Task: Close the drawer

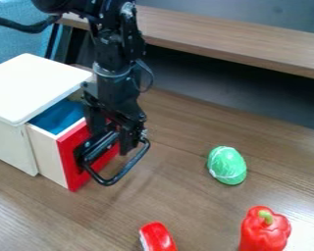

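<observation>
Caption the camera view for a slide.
Tool at the open drawer, with a green toy, pepper and red object on the table.

Green ovoid point(226, 165), pepper point(264, 233), red object point(158, 238)

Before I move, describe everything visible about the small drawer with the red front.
The small wooden drawer with a red front has a pale, wood-like side panel with straight edges and a blue interior. It sits level, partly pulled out of the white-topped cabinet, at the left of the wooden table. The black metal-and-plastic tool hangs at its front, hiding part of the red face; whether they touch, I cannot tell.
</observation>
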Tool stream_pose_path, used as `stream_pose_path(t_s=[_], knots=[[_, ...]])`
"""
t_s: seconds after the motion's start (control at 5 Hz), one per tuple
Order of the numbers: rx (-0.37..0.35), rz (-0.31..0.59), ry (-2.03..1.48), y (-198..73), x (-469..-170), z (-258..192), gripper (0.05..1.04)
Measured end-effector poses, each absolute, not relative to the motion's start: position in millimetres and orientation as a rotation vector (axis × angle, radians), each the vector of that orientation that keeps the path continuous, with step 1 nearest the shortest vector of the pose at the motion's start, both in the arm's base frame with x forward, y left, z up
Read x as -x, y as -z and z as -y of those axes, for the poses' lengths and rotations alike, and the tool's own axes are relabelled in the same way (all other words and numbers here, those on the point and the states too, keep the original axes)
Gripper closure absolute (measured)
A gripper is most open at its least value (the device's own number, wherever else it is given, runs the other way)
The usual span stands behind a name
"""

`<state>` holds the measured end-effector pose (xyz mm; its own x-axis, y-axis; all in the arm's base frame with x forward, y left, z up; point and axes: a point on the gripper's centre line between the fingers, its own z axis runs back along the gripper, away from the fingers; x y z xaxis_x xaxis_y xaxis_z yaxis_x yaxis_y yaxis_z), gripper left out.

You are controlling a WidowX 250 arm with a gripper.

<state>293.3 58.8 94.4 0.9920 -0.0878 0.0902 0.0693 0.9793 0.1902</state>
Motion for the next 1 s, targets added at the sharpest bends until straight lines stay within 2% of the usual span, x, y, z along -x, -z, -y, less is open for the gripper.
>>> stream_pose_path(t_s=[0.4,1.0], knots=[[-0.256,0.108,0.043,-96.9,-292.7,-83.5,0.085],[-0.411,0.069,0.045,-94.6,-284.1,-110.6,0.084]])
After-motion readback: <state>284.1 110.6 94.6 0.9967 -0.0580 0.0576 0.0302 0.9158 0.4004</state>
